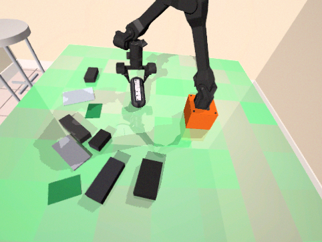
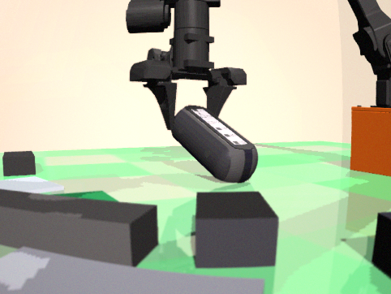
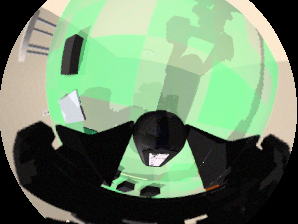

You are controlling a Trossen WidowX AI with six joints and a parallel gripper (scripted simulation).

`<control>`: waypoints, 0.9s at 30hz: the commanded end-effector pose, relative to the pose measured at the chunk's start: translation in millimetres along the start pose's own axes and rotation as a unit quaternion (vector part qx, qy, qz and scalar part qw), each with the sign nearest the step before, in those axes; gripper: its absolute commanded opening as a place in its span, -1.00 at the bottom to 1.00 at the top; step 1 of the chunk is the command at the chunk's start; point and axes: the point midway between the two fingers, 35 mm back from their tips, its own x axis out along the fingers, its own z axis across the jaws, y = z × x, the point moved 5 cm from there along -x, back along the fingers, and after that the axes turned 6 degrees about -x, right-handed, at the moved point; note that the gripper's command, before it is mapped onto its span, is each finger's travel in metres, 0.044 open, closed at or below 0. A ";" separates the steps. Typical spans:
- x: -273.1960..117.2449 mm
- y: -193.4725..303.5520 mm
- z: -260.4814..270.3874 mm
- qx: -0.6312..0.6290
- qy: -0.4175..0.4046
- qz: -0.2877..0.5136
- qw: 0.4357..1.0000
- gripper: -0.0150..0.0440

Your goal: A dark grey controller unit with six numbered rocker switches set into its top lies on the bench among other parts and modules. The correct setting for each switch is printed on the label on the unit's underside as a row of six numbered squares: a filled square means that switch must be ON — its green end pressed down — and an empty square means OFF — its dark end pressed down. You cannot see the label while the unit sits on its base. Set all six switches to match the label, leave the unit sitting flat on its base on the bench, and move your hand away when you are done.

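The dark grey controller unit (image 1: 143,100) (image 2: 203,146) (image 3: 159,131) hangs tilted from my gripper (image 1: 137,81) (image 2: 191,122) (image 3: 160,124), which is shut on its upper end with widely spaced fingers, one on each side. Its lower end points toward the top camera, close above or on the bench; contact cannot be told. The white label (image 1: 137,88) (image 2: 219,127) (image 3: 158,159) faces obliquely up. Dark squares show toward its lower end in the exterior view, but the full row is too blurred to read. The rocker switches are on the hidden, downward side.
An orange box (image 1: 201,117) (image 2: 371,142) bears the arm's base on the right. Several dark blocks (image 1: 106,180) (image 1: 147,178) (image 2: 236,241), pale plates (image 1: 78,95) (image 1: 71,152) and green plates (image 1: 93,110) (image 1: 65,189) lie at the left and front. A stool (image 1: 13,31) stands beyond the bench's left edge.
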 end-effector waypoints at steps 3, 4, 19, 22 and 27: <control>5.4 -0.6 0.6 -0.005 -0.001 0.005 1.000 0.65; 6.1 -1.0 0.5 -0.005 -0.001 0.005 1.000 0.65; 16.9 -6.1 0.0 -0.005 -0.001 0.005 1.000 0.65; 19.1 -7.0 -0.1 -0.005 -0.001 0.005 1.000 0.65; 22.9 -8.4 -0.3 -0.005 -0.001 0.004 1.000 0.65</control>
